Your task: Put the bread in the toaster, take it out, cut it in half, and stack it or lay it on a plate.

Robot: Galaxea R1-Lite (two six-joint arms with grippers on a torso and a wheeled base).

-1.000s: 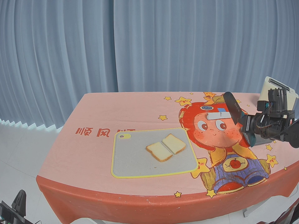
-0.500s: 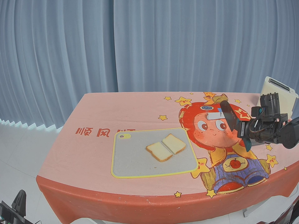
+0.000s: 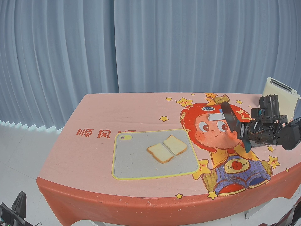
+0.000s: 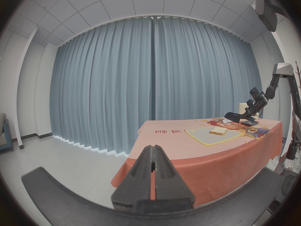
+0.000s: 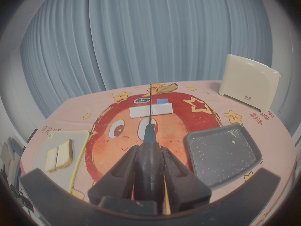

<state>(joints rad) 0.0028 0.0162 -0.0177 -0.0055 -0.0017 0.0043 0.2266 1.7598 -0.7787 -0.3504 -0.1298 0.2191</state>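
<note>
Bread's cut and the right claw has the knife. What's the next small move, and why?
Probably lower the right claw and set the knife down on the tablecloth beside the dark tray. The bread already lies in two halves on the cutting board, so cutting looks done, and that claw is shut on the knife; it needs freeing to carry the halves over.

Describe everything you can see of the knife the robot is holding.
The knife has a broad, dark blade with a rounded tip and a teal handle. The right hand is shut on the handle, holding it in the air over the tablecloth's cartoon face, blade angled up and away from the arm. Nothing else touches it; the bread halves lie well away from it.
</note>
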